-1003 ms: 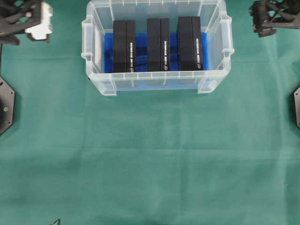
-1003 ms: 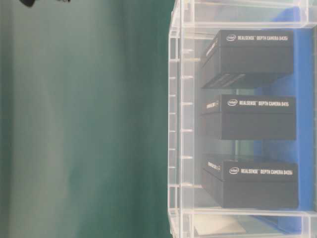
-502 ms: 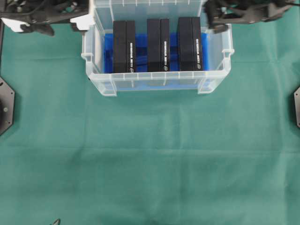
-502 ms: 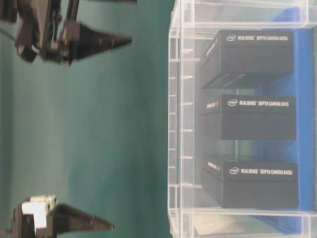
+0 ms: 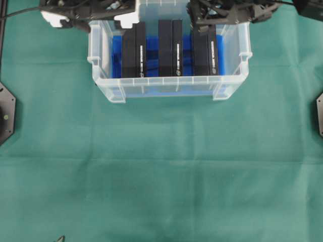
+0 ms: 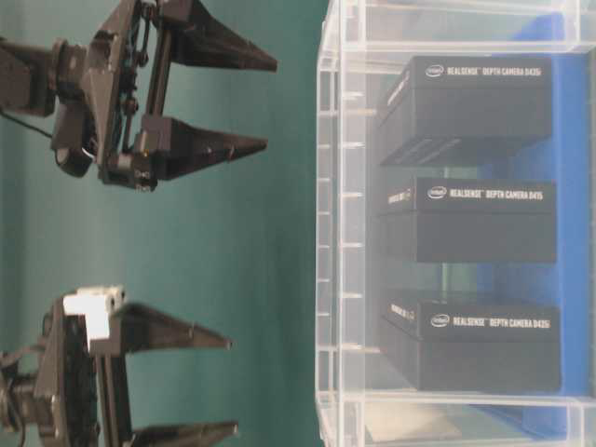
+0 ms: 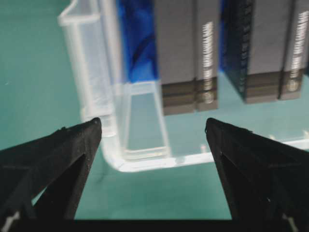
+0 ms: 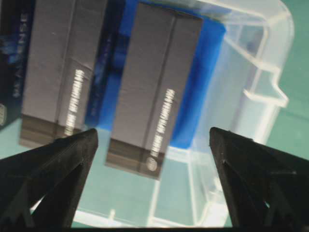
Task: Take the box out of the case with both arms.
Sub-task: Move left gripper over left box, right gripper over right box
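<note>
The clear case [image 5: 169, 86] stands at the far middle of the table, with a blue sheet [image 5: 116, 60] on its bottom. Three black boxes stand in it: left [image 5: 133, 49], middle [image 5: 170, 48] and right [image 5: 204, 49]. My left gripper [image 5: 127, 15], with white parts, hangs open over the left wall of the case. My right gripper [image 5: 204, 16] hangs open over the far end of the right box. The table-level view shows both above the rim, left gripper [image 6: 233, 386] and right gripper [image 6: 270, 104], touching nothing. The left wrist view shows my left gripper [image 7: 152, 123] over the left end of the case. The right wrist view shows my right gripper [image 8: 153, 131] over the right box [image 8: 154, 92].
Green cloth [image 5: 161, 171] covers the table in front of the case. Black mounts sit at the left edge [image 5: 6, 113] and the right edge [image 5: 319, 115]. The case walls [image 8: 260, 87] rise round the boxes, with narrow gaps between the boxes.
Both arms have swung inward from the far corners to above the far part of the case. In the table-level view both open grippers have come into view and moved closer to the rim.
</note>
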Controlling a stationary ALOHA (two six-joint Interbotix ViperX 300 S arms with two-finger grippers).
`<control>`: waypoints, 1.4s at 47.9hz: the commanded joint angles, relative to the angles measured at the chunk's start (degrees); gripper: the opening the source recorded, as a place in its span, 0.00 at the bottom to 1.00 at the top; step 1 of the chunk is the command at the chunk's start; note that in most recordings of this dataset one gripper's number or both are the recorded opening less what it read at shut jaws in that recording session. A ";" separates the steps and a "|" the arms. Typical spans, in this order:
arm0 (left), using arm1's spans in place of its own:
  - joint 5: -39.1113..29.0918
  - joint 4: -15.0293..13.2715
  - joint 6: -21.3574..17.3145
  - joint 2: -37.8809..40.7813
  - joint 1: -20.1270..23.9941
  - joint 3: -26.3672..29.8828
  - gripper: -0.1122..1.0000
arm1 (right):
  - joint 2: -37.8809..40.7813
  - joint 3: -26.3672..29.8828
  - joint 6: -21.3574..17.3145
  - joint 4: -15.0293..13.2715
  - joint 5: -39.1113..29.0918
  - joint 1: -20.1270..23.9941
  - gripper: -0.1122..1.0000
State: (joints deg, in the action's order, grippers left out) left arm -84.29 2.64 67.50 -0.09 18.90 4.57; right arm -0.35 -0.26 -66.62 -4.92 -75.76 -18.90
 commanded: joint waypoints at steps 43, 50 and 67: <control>0.26 0.18 -2.37 4.22 -0.35 6.77 0.86 | 1.41 3.87 0.62 0.09 0.35 0.44 0.96; 1.58 0.18 -2.37 4.31 -0.53 6.86 0.86 | 1.41 3.87 0.62 0.09 0.26 0.44 0.96; 2.02 0.18 -2.37 4.66 -0.97 6.77 0.86 | 1.49 3.96 0.62 0.09 0.26 0.44 0.96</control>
State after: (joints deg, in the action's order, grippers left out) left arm -82.35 2.64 65.21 5.45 18.11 9.93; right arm 1.76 2.02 -65.83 -4.92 -75.76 -18.46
